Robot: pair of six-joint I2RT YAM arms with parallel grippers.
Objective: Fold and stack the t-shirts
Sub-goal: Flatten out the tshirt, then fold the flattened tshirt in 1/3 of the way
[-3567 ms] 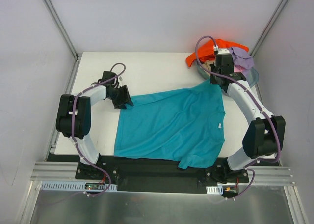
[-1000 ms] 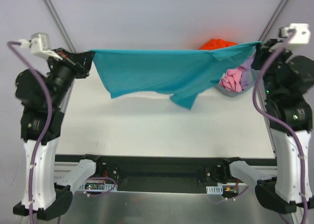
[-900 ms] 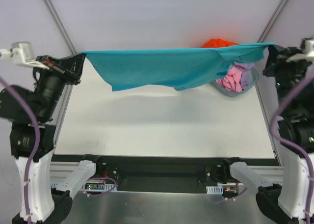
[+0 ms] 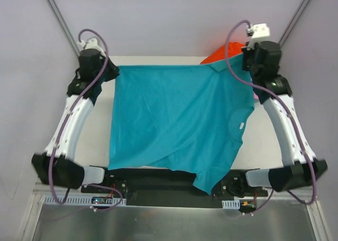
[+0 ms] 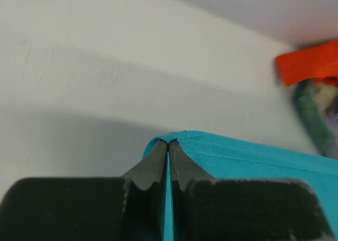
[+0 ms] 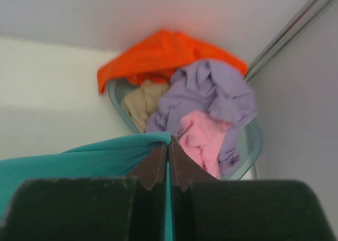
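Note:
The teal t-shirt (image 4: 177,122) hangs spread between my two grippers and drapes down over the table, with its lower hem past the near edge. Its small white neck tag (image 4: 241,126) shows at the right. My left gripper (image 4: 112,71) is shut on the shirt's far left corner (image 5: 182,140). My right gripper (image 4: 244,66) is shut on the far right corner (image 6: 153,141). The orange shirt (image 6: 163,53), lavender shirt (image 6: 211,93), pink shirt (image 6: 203,140) and beige shirt (image 6: 142,103) lie piled in the basin.
The grey-blue round basin (image 6: 251,151) stands at the table's far right corner, mostly hidden behind my right arm in the top view. The orange shirt (image 4: 224,53) hangs over its far rim. The white table (image 4: 95,135) shows left of the teal shirt.
Both arms have come down and forward from the raised, stretched-out hold. The teal shirt, earlier taut in mid-air, now drapes down across the table.

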